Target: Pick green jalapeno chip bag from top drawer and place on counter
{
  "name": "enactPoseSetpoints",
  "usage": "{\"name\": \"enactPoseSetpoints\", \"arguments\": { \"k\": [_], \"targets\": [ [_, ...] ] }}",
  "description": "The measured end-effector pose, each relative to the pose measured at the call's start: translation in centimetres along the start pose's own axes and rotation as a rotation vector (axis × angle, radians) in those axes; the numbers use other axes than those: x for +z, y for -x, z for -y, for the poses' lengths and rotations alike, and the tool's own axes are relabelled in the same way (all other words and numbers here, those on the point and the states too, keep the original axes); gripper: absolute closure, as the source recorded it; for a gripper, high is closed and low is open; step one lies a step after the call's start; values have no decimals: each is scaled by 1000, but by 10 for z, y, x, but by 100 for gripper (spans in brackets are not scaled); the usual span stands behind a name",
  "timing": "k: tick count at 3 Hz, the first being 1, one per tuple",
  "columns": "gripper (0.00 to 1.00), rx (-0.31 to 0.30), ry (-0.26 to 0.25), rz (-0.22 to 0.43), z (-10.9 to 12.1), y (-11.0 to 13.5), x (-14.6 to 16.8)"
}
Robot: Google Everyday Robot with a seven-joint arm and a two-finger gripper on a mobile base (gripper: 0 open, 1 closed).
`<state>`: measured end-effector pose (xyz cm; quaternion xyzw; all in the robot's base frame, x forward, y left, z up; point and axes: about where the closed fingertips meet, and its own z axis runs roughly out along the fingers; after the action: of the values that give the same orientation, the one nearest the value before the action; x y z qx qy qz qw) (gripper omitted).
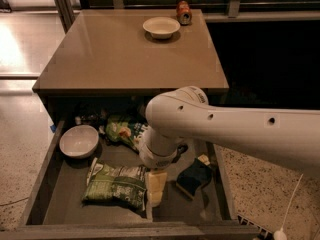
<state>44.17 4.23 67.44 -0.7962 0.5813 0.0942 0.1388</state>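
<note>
The top drawer (45, 184) is pulled open below the counter (125, 54). The green jalapeno chip bag (114, 184), dark olive with a whitish band of lettering, lies flat in the drawer's front left part. My gripper (155, 187) hangs from the thick white arm, down inside the drawer. It is right at the bag's right edge, just above the drawer floor. The arm hides the middle of the drawer behind it.
In the drawer are a white bowl (79, 141) at the left, a brighter green bag (122, 129) at the back, and a dark sponge (194, 177) at the right. On the counter's far side stand a white bowl (161, 27) and a can (184, 12).
</note>
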Motion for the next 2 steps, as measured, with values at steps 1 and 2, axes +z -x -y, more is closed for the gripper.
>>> {"name": "enactPoseSetpoints", "arguments": {
  "k": [1, 2],
  "targets": [
    [0, 34, -54, -125, -6, 7, 7],
    [0, 45, -74, -181, -11, 11, 12]
  ]
}}
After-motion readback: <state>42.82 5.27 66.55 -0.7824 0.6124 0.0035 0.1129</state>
